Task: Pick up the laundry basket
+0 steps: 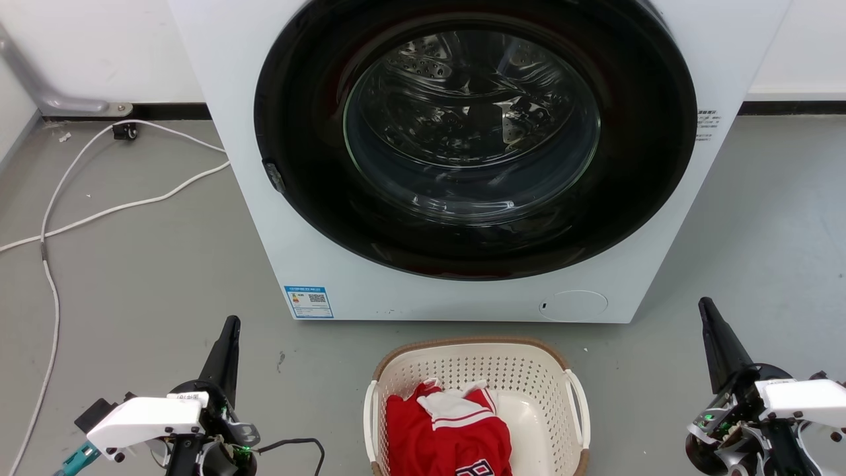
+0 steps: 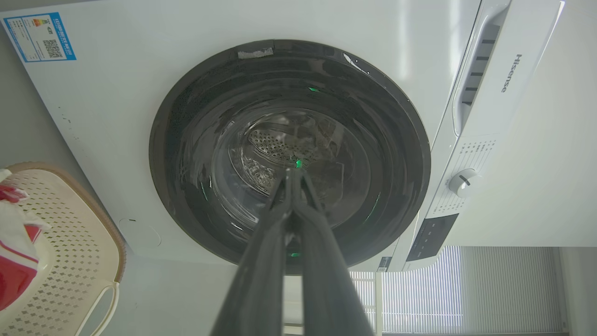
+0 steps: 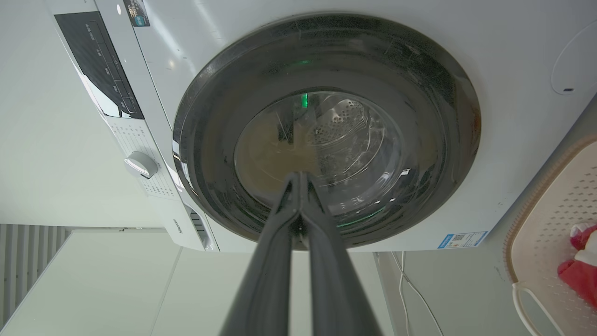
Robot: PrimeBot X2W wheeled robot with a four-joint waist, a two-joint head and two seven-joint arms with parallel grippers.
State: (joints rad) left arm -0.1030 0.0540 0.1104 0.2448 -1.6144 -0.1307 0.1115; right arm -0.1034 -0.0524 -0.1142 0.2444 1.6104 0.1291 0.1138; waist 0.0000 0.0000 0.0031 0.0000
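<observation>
The laundry basket point(image 1: 472, 370) is cream plastic with perforated walls, a brown rim and white loop handles. It stands on the floor at the bottom centre of the head view, holding red and white clothes point(image 1: 449, 430). My left gripper point(image 1: 230, 325) is shut and empty, well to the basket's left. Over on the other side my right gripper point(image 1: 704, 305) is shut too, holding nothing. An edge of the basket point(image 2: 70, 233) appears at the left of the left wrist view, and the basket point(image 3: 555, 224) at the right of the right wrist view.
A white washing machine point(image 1: 277, 251) with a closed dark round door point(image 1: 472, 142) stands just behind the basket. White cables point(image 1: 99, 211) trail over the grey floor at the left. A black cable point(image 1: 297, 444) lies by my left arm.
</observation>
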